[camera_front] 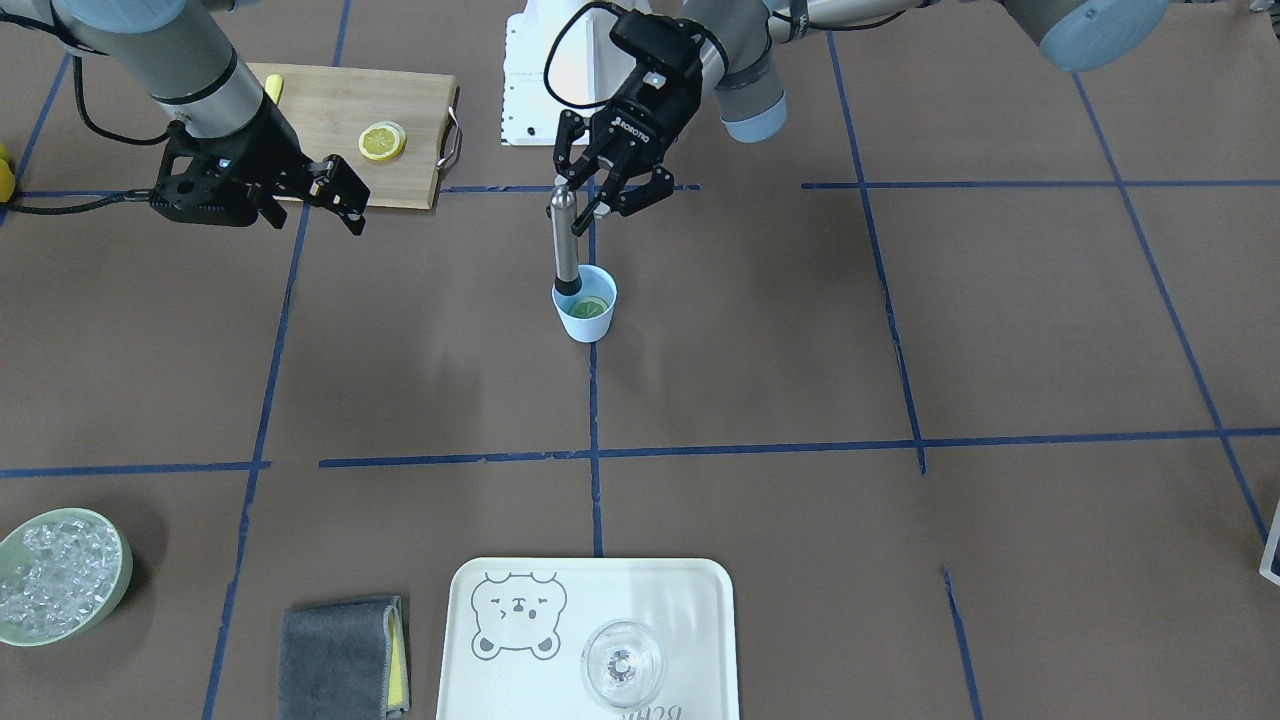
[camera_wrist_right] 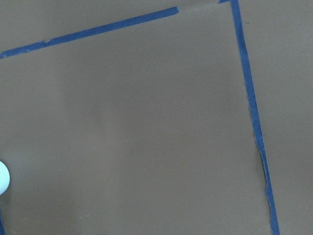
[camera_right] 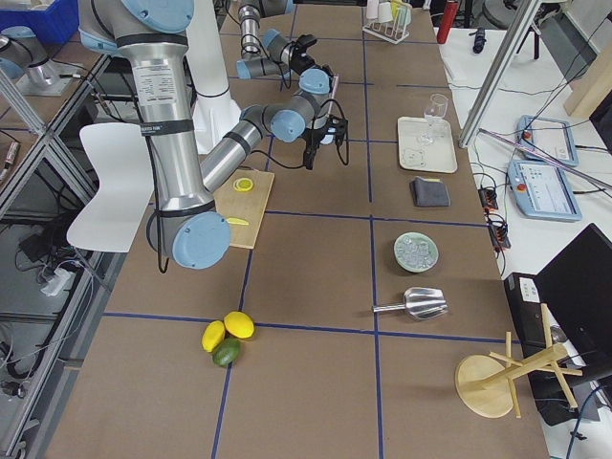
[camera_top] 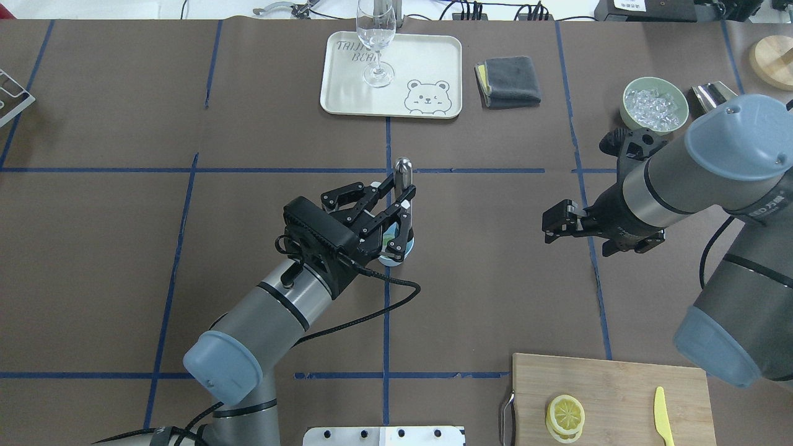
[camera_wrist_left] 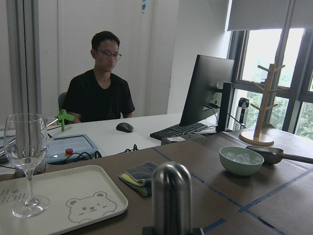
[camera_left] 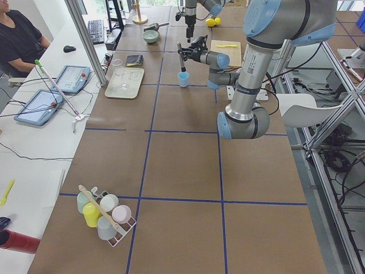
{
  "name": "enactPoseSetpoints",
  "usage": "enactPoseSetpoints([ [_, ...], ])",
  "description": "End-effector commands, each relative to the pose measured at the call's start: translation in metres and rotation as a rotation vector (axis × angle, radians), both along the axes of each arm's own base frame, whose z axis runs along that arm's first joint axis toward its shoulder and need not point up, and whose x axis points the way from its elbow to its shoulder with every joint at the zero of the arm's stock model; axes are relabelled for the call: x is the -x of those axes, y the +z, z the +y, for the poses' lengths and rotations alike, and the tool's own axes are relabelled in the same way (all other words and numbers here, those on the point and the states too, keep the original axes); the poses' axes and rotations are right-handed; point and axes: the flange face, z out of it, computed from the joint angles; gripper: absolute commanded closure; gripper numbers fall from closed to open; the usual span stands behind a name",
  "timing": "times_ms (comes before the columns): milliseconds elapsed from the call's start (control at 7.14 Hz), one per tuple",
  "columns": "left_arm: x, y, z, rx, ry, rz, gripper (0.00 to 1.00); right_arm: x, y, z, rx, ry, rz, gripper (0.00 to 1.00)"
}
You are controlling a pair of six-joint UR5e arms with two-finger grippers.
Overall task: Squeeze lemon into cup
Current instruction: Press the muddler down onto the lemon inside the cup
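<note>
The light-blue cup (camera_front: 585,318) stands mid-table with a lemon slice (camera_front: 589,307) lying inside it. A metal muddler (camera_front: 564,238) hangs from my left gripper, its tip just over the cup. My left gripper (camera_front: 605,195) hovers above the cup with its jaws closed on the muddler's top. In the overhead view this gripper (camera_top: 396,214) hides most of the cup (camera_top: 407,249). The muddler's rounded top (camera_wrist_left: 171,196) fills the bottom of the left wrist view. My right gripper (camera_front: 340,195) is open and empty, off to the side near the cutting board.
A wooden cutting board (camera_front: 330,100) holds more lemon slices (camera_front: 382,141) and a yellow knife (camera_top: 663,424). A tray (camera_front: 470,650) holds a clear glass (camera_front: 622,663). A green bowl of ice (camera_front: 60,575) and a grey cloth (camera_front: 340,655) sit nearby.
</note>
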Motion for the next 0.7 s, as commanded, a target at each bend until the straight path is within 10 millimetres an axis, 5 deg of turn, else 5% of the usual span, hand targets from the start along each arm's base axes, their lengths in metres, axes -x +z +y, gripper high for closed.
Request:
enactPoseSetpoints([
  [0, 0.017, -0.018, -0.005, -0.015, -0.019, 0.023, 1.0, 0.0, 0.0, 0.0, 0.0, -0.001, 0.001, 0.0],
  [560, 0.027, -0.007, -0.039, 0.021, -0.079, -0.117, 1.0, -0.001, -0.003, 0.001, 0.012, 0.014, -0.006, 0.0],
])
